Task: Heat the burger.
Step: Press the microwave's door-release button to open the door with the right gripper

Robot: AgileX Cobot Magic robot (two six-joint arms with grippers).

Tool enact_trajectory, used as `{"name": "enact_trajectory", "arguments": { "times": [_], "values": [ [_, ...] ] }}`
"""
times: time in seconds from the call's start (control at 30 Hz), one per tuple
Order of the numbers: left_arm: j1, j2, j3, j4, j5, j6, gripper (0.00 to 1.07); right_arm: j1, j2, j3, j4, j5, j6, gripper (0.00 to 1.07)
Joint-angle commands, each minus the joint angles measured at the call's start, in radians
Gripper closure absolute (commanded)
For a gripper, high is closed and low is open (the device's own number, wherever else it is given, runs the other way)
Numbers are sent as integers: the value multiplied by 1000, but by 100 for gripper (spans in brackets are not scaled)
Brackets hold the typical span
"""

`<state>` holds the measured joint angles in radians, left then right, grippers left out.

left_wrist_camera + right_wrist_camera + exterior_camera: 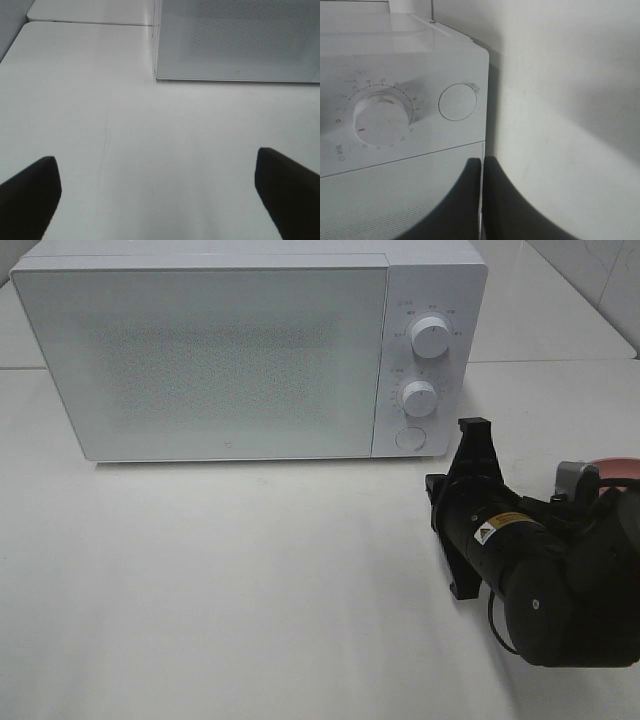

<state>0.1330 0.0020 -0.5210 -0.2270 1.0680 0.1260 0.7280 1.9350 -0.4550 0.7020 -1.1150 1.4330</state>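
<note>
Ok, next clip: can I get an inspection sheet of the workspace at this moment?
Surface: white table, no spills seen.
Job's things: microwave, door shut; burger not in view.
Clutter: pink plate, only an edge showing behind the right arm.
Tools: left tool open, over the table; right tool shut, tips near the microwave's lower front edge, contact unclear.
Cables: thin black cable looped beside the right arm.
Surroundings: tiled wall behind the table.
</note>
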Motion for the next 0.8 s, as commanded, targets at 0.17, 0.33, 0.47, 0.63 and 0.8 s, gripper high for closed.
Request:
{"name": "enact_trajectory", "arguments": {
  "times": [0.17, 0.33, 0.47, 0.63, 0.8],
  "values": [
    [-6, 0, 1, -4, 4, -2, 7, -60, 45, -83, -42, 48, 3, 107],
    [-6, 0, 1, -4, 4, -2, 7, -105, 62, -146, -47, 93, -23, 107],
    [-6, 0, 1, -4, 4, -2, 7, -136, 95, -199, -55, 108, -27, 107],
    [-6, 0, 1, -4, 4, -2, 7, -145, 128, -249, -74, 139, -26, 107],
    [-6, 0, 1, -4, 4, -2, 7, -145, 159, -296, -66, 141, -25, 107]
  ]
}}
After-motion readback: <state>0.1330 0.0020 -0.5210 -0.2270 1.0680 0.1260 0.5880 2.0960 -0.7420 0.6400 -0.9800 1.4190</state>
